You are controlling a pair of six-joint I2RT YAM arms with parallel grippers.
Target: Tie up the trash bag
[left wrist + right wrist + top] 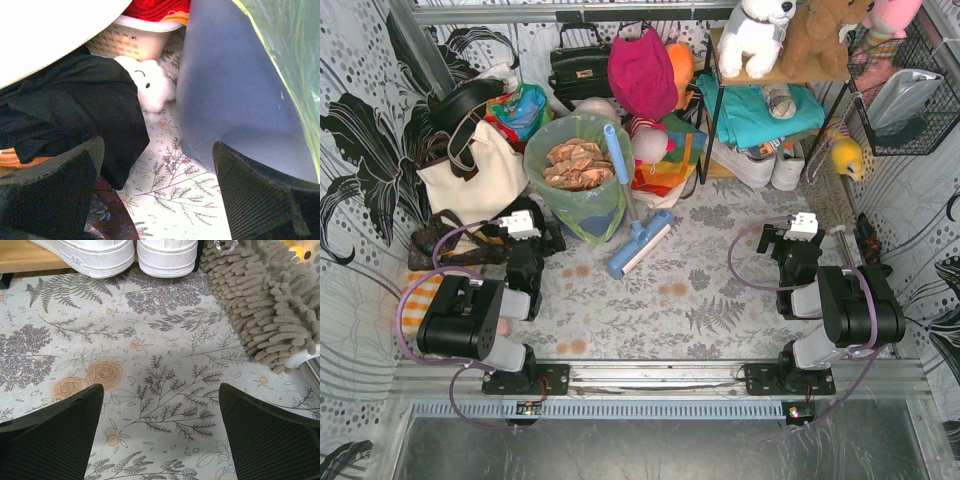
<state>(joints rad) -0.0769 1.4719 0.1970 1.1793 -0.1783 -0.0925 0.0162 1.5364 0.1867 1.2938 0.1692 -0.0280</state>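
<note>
Trash bag (588,208) stands left of centre, mouth open over its bin (225,90), brown paper (575,165) inside. My left gripper (157,192) and right gripper (160,432) are spread wide, holding nothing.

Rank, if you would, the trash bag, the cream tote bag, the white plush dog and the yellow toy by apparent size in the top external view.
1. trash bag and cream tote bag: they look about alike, so unranked.
2. white plush dog.
3. yellow toy, smallest.
</note>
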